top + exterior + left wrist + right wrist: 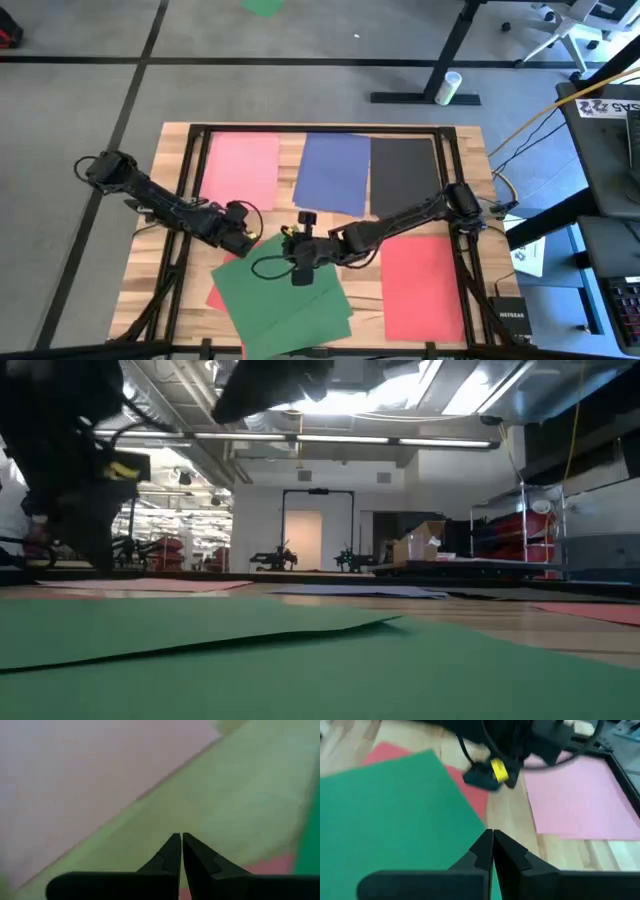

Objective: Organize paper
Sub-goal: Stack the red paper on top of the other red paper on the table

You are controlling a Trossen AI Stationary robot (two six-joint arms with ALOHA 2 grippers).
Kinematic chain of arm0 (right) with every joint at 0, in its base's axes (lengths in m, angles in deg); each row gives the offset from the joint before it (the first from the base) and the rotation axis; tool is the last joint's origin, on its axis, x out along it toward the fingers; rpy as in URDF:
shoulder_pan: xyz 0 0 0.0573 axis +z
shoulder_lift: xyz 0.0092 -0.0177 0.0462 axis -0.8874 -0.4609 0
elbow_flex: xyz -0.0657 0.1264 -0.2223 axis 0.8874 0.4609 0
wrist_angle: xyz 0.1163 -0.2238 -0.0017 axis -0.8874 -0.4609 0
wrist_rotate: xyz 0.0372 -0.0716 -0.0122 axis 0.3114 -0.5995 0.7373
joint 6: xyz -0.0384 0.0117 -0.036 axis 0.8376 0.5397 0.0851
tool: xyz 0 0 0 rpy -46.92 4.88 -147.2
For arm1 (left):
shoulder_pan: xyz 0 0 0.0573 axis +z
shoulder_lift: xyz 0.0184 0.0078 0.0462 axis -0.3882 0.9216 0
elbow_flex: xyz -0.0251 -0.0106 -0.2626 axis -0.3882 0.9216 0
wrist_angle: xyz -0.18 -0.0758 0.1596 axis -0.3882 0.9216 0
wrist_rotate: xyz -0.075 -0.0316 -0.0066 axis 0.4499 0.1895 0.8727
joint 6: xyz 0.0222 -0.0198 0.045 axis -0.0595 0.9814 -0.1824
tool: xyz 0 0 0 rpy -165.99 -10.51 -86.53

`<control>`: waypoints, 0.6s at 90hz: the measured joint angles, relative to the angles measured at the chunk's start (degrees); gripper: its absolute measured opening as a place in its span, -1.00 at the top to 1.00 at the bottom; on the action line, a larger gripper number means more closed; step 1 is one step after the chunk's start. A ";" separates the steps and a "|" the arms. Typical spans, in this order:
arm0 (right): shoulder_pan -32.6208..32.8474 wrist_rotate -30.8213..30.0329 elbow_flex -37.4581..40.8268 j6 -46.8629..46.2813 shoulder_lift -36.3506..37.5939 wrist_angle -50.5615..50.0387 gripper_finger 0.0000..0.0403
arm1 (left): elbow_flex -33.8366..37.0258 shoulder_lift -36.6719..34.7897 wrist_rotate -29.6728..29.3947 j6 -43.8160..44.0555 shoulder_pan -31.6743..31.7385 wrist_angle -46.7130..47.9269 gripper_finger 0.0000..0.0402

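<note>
Two overlapping green sheets point(285, 300) lie near the table's front edge, on top of a red sheet point(214, 294). Pink point(241, 168), blue point(335, 172) and black point(403, 175) sheets lie side by side at the back, and another red sheet point(422, 285) lies front right. My left gripper point(243, 238) is shut and low over bare wood between the pink sheet and the green ones. My right gripper point(300, 268) is shut and hangs above the top green sheet's far edge point(470, 810). My left gripper has its shut fingertips point(175, 845) pointing down, close over the bare wood. I cannot tell whether they touch the wood.
A dark frame point(320, 130) runs along the table's back edge and down both sides. A black box point(510, 318) sits at the front right corner. Bare wood point(290, 215) shows between the back row of sheets and the green ones.
</note>
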 joint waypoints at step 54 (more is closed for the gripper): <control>13.84 0.13 0.00 -4.66 0.00 -5.74 1.00 | -2.18 0.00 -7.09 0.86 -17.45 -16.91 1.00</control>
